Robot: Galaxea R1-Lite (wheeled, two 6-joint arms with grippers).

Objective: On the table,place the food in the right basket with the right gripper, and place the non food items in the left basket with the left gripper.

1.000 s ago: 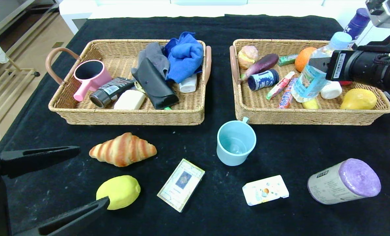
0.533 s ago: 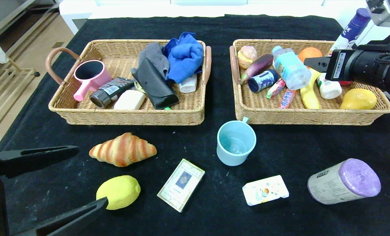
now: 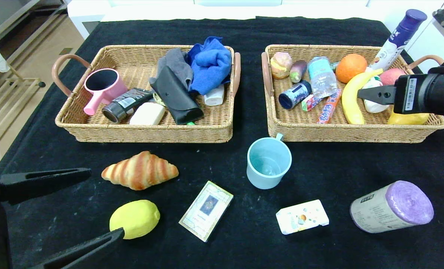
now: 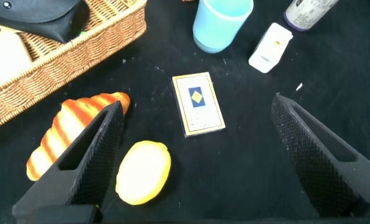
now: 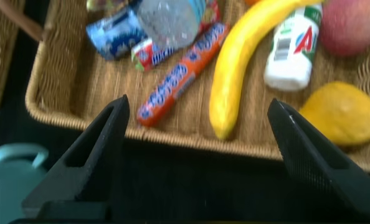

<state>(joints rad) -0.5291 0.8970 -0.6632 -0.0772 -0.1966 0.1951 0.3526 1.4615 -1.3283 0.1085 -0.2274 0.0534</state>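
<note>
The right gripper (image 3: 369, 93) hovered released at the frame's right over the right basket (image 3: 319, 132); the left gripper (image 3: 91, 203), lower left, stood spread near the lemon (image 3: 134, 219).

The right gripper (image 5: 197, 155) is held out level from the right side, up at the far right, fingers spread wide with nothing between them. Only one finger is really seen from the head view, so the wrist view is relied on there. The left gripper (image 4: 200, 158) is parked low at the near-left, jaws wide apart too, nothing gripped, both black fingers (image 3: 44, 178) pointed inward.
</note>
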